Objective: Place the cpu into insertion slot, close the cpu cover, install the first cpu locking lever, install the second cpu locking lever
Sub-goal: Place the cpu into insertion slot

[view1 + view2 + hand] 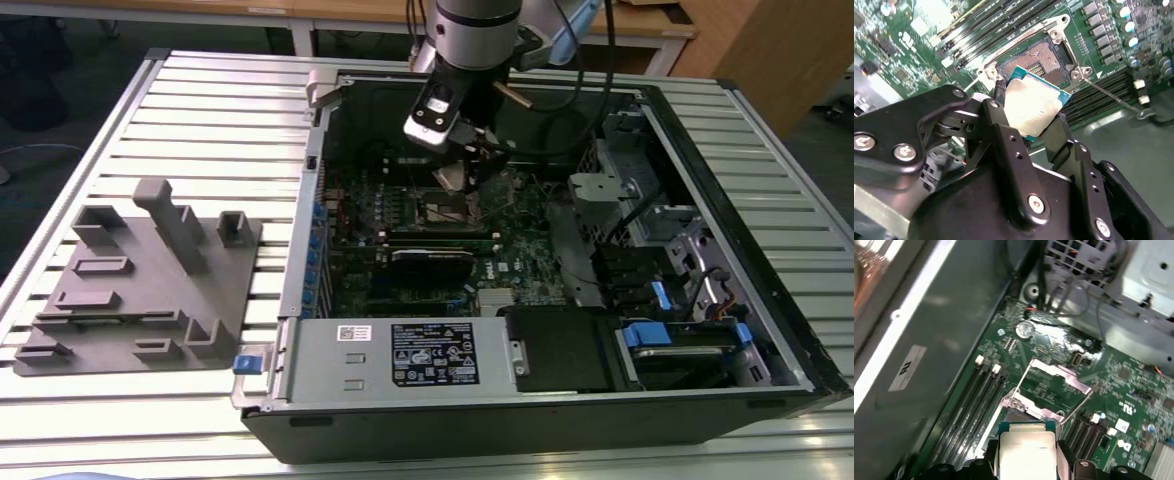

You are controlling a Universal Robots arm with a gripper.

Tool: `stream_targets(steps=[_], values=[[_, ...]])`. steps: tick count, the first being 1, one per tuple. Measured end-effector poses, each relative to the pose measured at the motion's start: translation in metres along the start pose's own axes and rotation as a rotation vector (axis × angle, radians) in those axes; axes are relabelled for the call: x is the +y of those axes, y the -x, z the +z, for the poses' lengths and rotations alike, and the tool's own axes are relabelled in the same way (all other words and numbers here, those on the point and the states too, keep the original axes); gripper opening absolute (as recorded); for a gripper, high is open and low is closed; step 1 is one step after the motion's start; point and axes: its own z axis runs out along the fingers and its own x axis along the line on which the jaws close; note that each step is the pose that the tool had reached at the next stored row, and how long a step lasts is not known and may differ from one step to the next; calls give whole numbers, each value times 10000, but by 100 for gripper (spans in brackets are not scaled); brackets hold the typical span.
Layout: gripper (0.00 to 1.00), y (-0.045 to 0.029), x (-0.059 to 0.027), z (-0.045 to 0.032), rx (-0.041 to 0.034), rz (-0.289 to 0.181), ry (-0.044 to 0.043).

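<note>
The fingers (1006, 140) clench the cpu (1036, 107), tilted just above the open insertion slot (1043, 59), which lies at six o'clock from the gripper (461, 178) in the exterior view, so a skewed drop could damage the slot; the white label (431, 355), farther toward six o'clock, is unreadable.
</note>
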Motion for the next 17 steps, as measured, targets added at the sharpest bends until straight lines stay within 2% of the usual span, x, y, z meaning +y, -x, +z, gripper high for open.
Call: stream_targets(steps=[17], values=[[54, 0, -2, 28, -269, 3074, -14]])
